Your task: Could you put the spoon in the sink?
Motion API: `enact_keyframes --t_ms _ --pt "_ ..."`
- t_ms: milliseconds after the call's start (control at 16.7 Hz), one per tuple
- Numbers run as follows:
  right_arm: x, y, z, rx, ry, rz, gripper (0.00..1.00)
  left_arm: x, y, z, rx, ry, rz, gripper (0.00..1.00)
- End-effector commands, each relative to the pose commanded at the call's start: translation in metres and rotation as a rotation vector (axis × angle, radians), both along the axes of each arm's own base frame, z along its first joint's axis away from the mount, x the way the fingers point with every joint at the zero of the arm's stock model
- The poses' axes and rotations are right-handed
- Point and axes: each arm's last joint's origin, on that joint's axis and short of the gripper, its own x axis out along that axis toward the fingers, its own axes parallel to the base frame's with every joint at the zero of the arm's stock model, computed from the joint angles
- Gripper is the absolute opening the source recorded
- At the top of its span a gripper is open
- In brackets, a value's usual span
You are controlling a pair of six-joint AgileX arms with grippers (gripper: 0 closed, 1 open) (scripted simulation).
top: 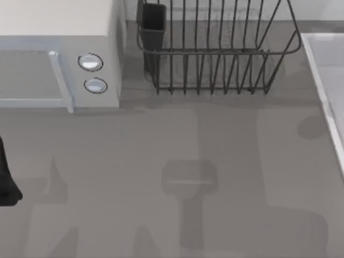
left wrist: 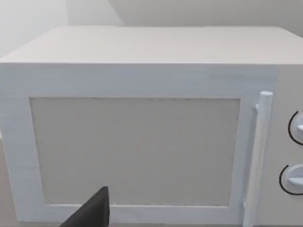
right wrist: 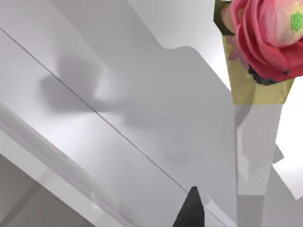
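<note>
- Left arm point(top: 6, 180): parked at the bench's point(top: 161, 226) left edge, facing the microwave point(left wrist: 137, 142); jaw state cannot be told.
- Right gripper: over the sink point(top: 329, 80) at the bench's right; jaw state cannot be told.
- Spoon: location cannot be told.

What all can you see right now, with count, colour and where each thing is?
microwave: one, white, two round knobs, back left of the counter.
dish rack: one, dark wire, back centre, a dark cup-like holder at its left end.
sink: one, pale grey-white, right edge of the counter.
counter: grey, a faint pale streak near its centre, too faint to identify.
flower: one, pink, on a yellowish holder, in the right wrist view.
left arm: black, at the counter's left edge.
</note>
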Motion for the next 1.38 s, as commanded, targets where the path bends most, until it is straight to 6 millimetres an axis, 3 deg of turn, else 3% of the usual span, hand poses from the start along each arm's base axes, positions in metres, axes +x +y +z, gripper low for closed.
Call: enact_keyframes --t_ms 300,720,1080,1380 --pt "0.002 -0.002 -0.004 -0.001 -0.014 -0.004 0.0 0.0 0.0 0.0 0.0 0.0 0.0 1.0" --pt "0.002 0.001 -0.042 0.002 0.013 -0.001 0.0 0.0 0.0 0.0 0.0 0.0 0.0 1.0" --pt "0.002 0.001 -0.044 0.0 0.003 0.0 0.0 0.0 0.0 0.0 0.0 0.0 0.0 1.0" --pt "0.002 0.001 -0.044 0.0 0.003 0.0 0.38 0.0 0.0 0.0 0.0 0.0 0.0 1.0"
